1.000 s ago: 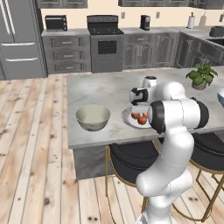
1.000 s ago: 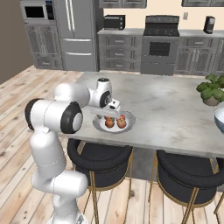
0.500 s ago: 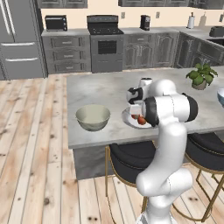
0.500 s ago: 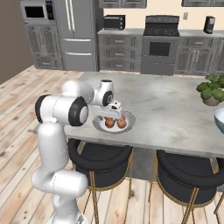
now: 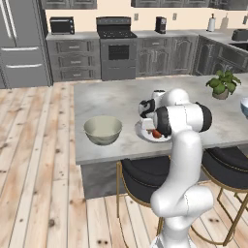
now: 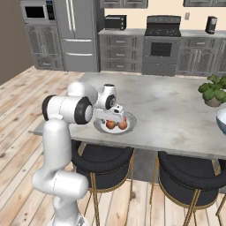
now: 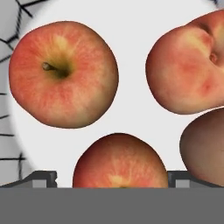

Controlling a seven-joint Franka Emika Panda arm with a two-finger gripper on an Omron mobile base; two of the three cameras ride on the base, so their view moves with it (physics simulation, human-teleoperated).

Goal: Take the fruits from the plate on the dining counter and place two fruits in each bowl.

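Gripper down low over plate, fingers spread wide either side of nearest fruit, not clamped on it

Hand view: four fruits on white plate, stemmed apple upper left, two more crowding right edge, small gaps between

Left base view: plate near front edge of dining counter, beige bowl well apart on its left, open slab between; blue-white bowl at far right edge

Right base view: potted plant far right; black stools under counter; grey cabinets, stove, fridge along back wall

Light-grey marbled stone bench carrying deep beige-grey bowl at left, shallow white plate beside it, partly hidden behind white arm.
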